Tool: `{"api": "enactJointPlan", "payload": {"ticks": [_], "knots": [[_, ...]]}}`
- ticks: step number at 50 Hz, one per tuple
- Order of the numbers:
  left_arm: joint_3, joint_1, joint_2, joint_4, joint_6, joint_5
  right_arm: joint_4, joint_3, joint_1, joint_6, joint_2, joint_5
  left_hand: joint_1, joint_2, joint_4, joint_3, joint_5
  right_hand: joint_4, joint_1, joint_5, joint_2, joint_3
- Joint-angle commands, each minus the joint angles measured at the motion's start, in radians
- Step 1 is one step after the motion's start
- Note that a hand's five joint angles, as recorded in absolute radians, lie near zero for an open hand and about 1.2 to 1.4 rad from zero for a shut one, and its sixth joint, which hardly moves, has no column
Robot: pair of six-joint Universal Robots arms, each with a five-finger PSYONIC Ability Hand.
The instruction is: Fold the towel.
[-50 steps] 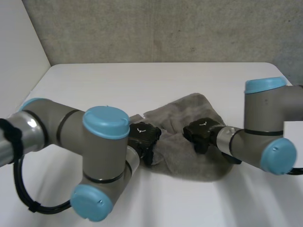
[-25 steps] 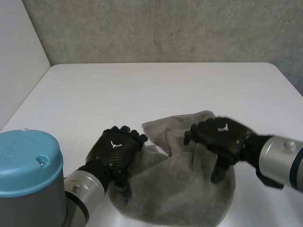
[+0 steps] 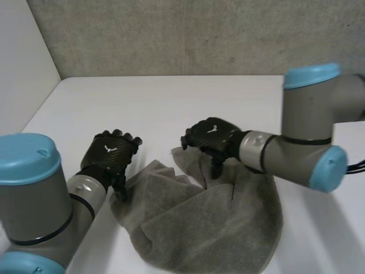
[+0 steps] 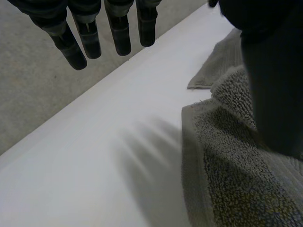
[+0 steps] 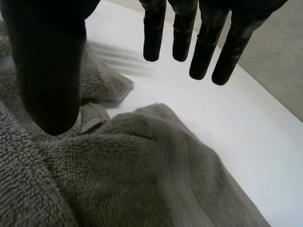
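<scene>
Towel [image 3: 211, 222], grey terry and badly rumpled, lies heaped on the near middle of a white table [image 3: 171, 97], its layers lapping over one another in loose ridges. At the heap's left edge hangs the robot's left hand [image 3: 111, 155], spread wide and holding nothing. In its wrist view the straight fingers [image 4: 120, 35] reach out above bare table just beside the cloth, and only the thumb is over the hemmed edge. A little farther on, above the heap's far corner, the right hand [image 3: 212, 136] is also wide and empty, its fingers [image 5: 206, 42] straight and apart from the thumb, with cloth below the palm. Beyond both hands the table runs bare to a grey wall [image 3: 171, 34]. The fold looks not yet begun. The likely trouble is a bad grasp. If the left hand closes where it is, it may catch only air. The right may pinch several bunched layers instead of a single corner, so a lift would drag the whole towel as a lump and not spread it flat.
</scene>
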Motion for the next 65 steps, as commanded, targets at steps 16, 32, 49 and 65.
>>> {"api": "enactJointPlan", "payload": {"ticks": [16, 32, 49, 65], "knots": [[0.063, -0.072, -0.225, 0.087, 0.012, 0.101, -0.069, -0.073, 0.071, -0.282, 0.154, 0.147, 0.488, 0.494, 0.484, 0.499, 0.350, 0.661, 0.642, 0.661, 0.646, 0.651], [0.409, -0.052, -0.236, 0.198, 0.012, 0.014, -0.403, -0.279, 0.067, -0.118, 0.102, 0.398, 1.121, 1.127, 1.117, 1.132, 0.982, 1.012, 0.993, 1.011, 0.996, 1.001], [0.481, -0.031, -0.062, 0.314, 0.005, -0.211, -0.671, 0.084, -0.094, 0.195, -0.279, 0.390, 1.121, 1.127, 1.117, 1.132, 0.982, 1.012, 0.993, 1.011, 0.996, 1.001], [-0.127, -0.043, 0.036, 0.320, 0.009, -0.151, -0.471, 0.595, -0.217, 0.172, -0.371, 0.106, 1.121, 1.127, 1.117, 1.132, 0.982, 1.012, 0.993, 1.011, 0.996, 1.001]]}}
